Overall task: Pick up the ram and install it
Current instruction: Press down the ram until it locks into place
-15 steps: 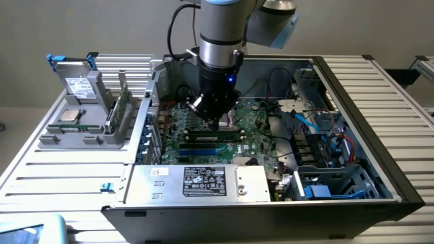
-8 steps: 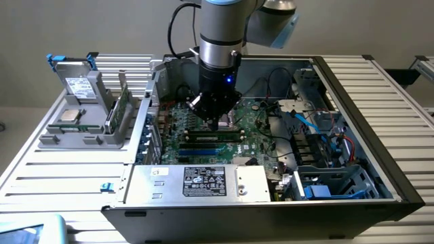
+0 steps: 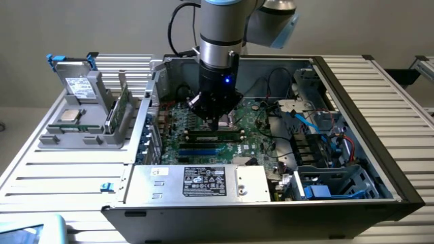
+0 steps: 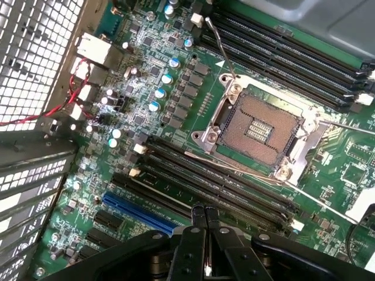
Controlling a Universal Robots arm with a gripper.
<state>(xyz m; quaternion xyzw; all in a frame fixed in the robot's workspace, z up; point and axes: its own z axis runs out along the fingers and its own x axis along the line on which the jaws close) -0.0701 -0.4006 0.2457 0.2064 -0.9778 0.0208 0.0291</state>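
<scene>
Presently the arm reaches down into the open computer case (image 3: 352,101), which lies on its side on the slatted tabletop (image 3: 61,173). The gripper (image 3: 218,123) hangs low over the motherboard (image 4: 146,76), between the bare processor socket (image 4: 261,126) and the bank of black memory slots (image 4: 222,187).

Jaws: clenched together, tip against tip, with nothing between them. In the wrist view the gripper (image 4: 205,218) sits directly above the slot bank, near the blue expansion slot (image 4: 140,212).

The ram (image 3: 213,135): in the exterior view a long green stick with dark chips stands on edge along the slots, just below the jaw tips. It appears to sit in a slot. Whether the tips touch its upper edge cannot be told. In the wrist view the stick cannot be made out with confidence among the slots.

A second green board (image 3: 121,109) stands upright in the grey holder (image 3: 61,138) on the tabletop, at the exterior view's left, well apart from the gripper.

Assessment: pick-up and carry look complete; the step in hand is seating the stick, with the clenched jaws serving as a pusher.

Requirement: any press must go straight down on the top edge, without tilting the stick. Full seating and latch closure are not confirmed.
</scene>
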